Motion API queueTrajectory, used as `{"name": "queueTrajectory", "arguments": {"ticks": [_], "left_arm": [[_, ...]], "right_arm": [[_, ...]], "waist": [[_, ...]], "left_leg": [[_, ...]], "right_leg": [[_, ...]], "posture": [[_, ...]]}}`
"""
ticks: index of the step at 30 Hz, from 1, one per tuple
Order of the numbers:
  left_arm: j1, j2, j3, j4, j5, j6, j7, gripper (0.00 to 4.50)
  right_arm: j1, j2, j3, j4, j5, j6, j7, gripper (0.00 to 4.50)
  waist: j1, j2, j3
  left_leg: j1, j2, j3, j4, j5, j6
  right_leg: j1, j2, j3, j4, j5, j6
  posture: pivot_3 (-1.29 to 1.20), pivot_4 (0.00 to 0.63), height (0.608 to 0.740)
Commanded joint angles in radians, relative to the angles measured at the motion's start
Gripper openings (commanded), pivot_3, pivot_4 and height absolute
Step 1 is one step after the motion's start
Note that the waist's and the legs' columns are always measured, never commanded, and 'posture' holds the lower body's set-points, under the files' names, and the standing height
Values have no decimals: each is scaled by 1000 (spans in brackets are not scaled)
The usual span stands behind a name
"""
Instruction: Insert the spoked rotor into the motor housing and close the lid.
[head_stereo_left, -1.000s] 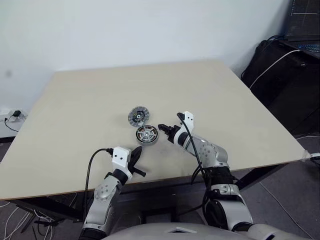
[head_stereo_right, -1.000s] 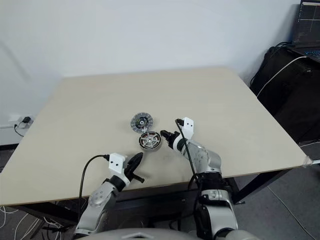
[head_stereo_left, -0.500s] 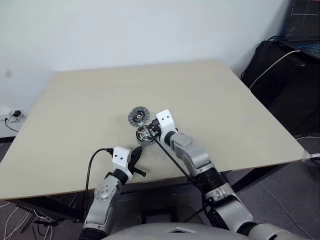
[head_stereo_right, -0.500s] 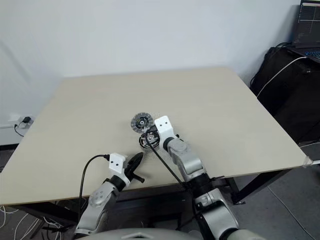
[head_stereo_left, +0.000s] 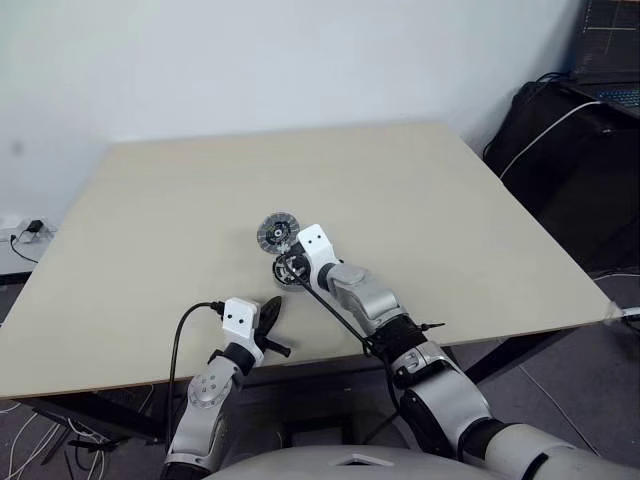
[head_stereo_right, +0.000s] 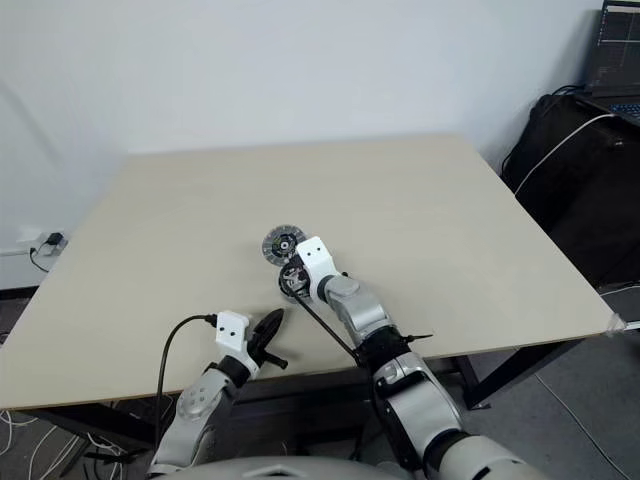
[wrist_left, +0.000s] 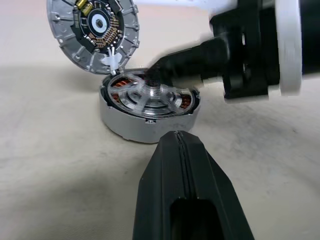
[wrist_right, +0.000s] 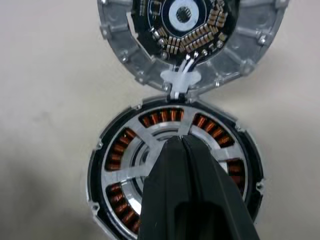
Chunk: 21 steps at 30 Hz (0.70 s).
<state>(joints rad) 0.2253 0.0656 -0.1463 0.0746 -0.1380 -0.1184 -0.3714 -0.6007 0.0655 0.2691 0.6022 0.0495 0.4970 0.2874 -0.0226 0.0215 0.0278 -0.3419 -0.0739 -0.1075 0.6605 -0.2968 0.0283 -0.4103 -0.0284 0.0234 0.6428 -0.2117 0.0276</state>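
The motor housing (wrist_left: 127, 126) stands at the table's middle, copper windings (wrist_right: 122, 147) showing in a ring. The spoked rotor (wrist_left: 150, 95) lies inside it, silver spokes (wrist_right: 141, 134) level with the rim. Just behind, touching the housing's edge, the lid (head_stereo_left: 277, 231) lies with its ribbed face and dark hub up (wrist_right: 125, 55). My right gripper (wrist_right: 181, 142) is shut, empty, its tips right over the rotor's hub; it also shows at the housing (head_stereo_left: 288, 268). My left gripper (wrist_left: 177, 137) is shut and empty, near the table's front edge (head_stereo_left: 272, 312), pointing at the housing.
The beige table (head_stereo_left: 450, 220) has wide bare room on all sides of the parts. A black bag (head_stereo_left: 570, 150) with a white cable and a laptop (head_stereo_left: 610, 50) stand beyond the right edge. A wall socket (head_stereo_left: 30, 232) is low at the left.
My right gripper swung left from beside the housing to over it, rolled its wrist and shut. The left gripper, the housing and the lid have stayed put.
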Motion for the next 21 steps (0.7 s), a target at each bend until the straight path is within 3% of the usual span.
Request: {"name": "queueTrajectory", "arguments": {"ticks": [1, 7, 12, 18, 21], "left_arm": [[-6, -9, 4, -29, -7, -26, 4, 0], [-13, -15, 3, -19, -7, -29, 0, 0], [-18, -17, 2, -13, -9, -30, -5, 0], [-23, -23, -1, -6, -9, -32, -8, 0], [-24, -26, -2, -4, -7, -33, -7, 0]], "right_arm": [[-22, 4, -11, 17, -10, 41, 15, 50], [-35, -43, 1, -82, -24, 42, 70, 50], [-45, -186, 159, -247, -90, 62, 282, 50], [-106, -348, 348, -356, -177, 71, 545, 1907], [-145, -377, 394, -342, -209, 53, 614, 1907]], "waist": [[0, -1, -1], [1, -1, -1], [2, -1, -1], [2, -1, -1], [7, -2, -1]], "left_leg": [[0, 0, 0, 0, 0, 0], [0, 0, -1, 0, 0, 0], [-1, -1, -1, 0, 0, 0], [-1, 0, 0, 0, 0, 0], [-1, 0, -1, 1, 0, 0]], "right_leg": [[0, 0, 0, 0, 0, 0], [0, 0, -1, 0, 0, 1], [0, -1, -1, 0, 0, 1], [0, -1, -2, 0, -3, 5], [1, -1, -3, 0, -3, 5]], "posture": [[0, 0, 740], [0, 0, 740], [0, 0, 740], [0, 0, 740], [0, 0, 740]]}}
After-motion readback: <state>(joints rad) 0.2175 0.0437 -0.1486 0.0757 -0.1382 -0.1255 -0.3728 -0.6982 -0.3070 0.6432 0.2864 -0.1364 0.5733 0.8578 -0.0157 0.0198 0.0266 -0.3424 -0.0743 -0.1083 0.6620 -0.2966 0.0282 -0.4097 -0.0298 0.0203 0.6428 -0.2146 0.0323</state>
